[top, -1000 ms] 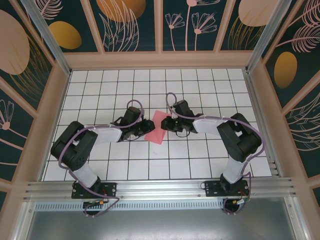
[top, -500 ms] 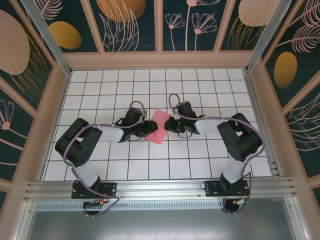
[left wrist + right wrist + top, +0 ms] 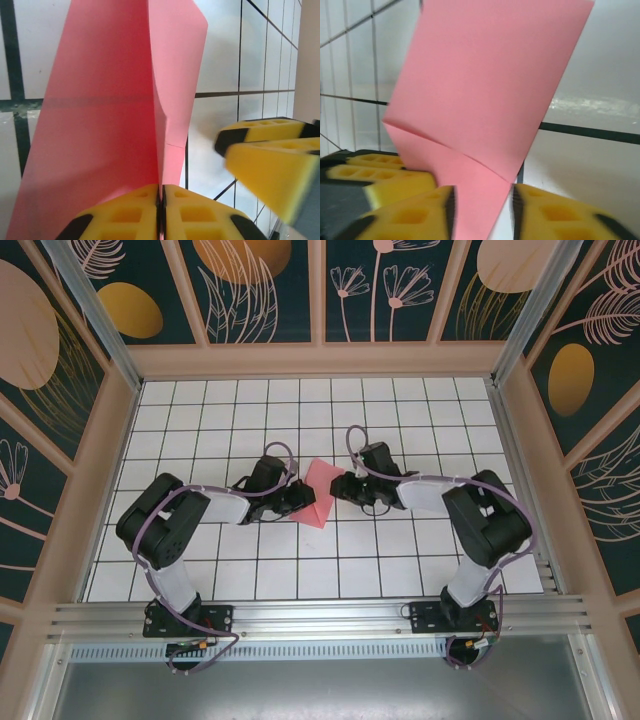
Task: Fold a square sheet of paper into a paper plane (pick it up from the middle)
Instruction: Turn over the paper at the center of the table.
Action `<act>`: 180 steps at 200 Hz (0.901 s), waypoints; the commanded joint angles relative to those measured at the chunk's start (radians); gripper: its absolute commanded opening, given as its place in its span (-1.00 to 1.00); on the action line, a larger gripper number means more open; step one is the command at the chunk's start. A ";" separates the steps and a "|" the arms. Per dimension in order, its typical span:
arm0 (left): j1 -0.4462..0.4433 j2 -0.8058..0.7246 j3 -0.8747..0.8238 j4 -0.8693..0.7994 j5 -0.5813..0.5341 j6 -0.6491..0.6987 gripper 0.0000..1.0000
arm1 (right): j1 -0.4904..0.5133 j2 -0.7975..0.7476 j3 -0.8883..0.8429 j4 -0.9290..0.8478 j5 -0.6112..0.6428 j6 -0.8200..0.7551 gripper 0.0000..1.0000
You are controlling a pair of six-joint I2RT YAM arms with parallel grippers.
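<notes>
Pink-red square sheet of paper (image 3: 318, 496) — folded, at the middle of the tiled table (image 3: 400, 570), between both arms; left gripper (image 3: 161, 192) pinches its crease; right gripper (image 3: 482, 200) stands parted around a corner, not clamping; I judge an early stage — nose and wings remain.

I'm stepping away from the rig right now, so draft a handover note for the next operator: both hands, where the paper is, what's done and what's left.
Left hand: shut, pinching the pink paper along a raised fold.
Right hand: open, one pad on each side of the paper's edge, not clamped.
Paper: in the middle of the tiled table, between the two hands.
Done: the sheet is creased, and at least one fold shows.
Left: the remaining folds. It is not yet a narrow pointed plane.
</notes>
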 commanded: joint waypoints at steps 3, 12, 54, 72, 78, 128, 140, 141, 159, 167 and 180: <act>-0.002 0.006 0.036 0.023 -0.015 0.071 -0.89 | -0.047 -0.134 -0.008 -0.021 0.051 -0.012 0.09; -0.001 -0.006 0.051 -0.015 -0.035 0.099 -0.94 | -0.060 -0.170 -0.011 -0.048 0.089 -0.023 0.21; -0.001 -0.163 0.155 -0.317 -0.206 0.256 -0.96 | -0.098 -0.372 -0.054 -0.092 0.256 -0.082 0.98; -0.004 -0.224 0.229 -0.480 -0.328 0.329 -0.94 | -0.111 -0.435 -0.068 -0.101 0.308 -0.088 0.98; -0.003 -0.240 0.248 -0.536 -0.372 0.352 -0.94 | -0.114 -0.449 -0.068 -0.110 0.329 -0.087 0.98; -0.025 -0.234 0.447 -0.836 -0.778 0.457 -0.91 | -0.145 -0.488 -0.091 -0.185 0.471 -0.006 0.98; -0.040 -0.191 0.494 -0.900 -0.909 0.461 -0.91 | -0.154 -0.488 -0.101 -0.193 0.473 0.005 0.98; -0.041 -0.188 0.497 -0.905 -0.919 0.461 -0.91 | -0.154 -0.488 -0.102 -0.195 0.473 0.006 0.97; -0.071 -0.104 0.559 -0.986 -1.104 0.460 -0.90 | -0.165 -0.486 -0.110 -0.218 0.485 0.023 0.97; -0.082 -0.058 0.583 -1.016 -1.168 0.456 -0.90 | -0.173 -0.487 -0.112 -0.235 0.499 0.033 0.98; -0.100 0.021 0.627 -1.073 -1.258 0.446 -0.92 | -0.190 -0.488 -0.113 -0.265 0.513 0.045 0.97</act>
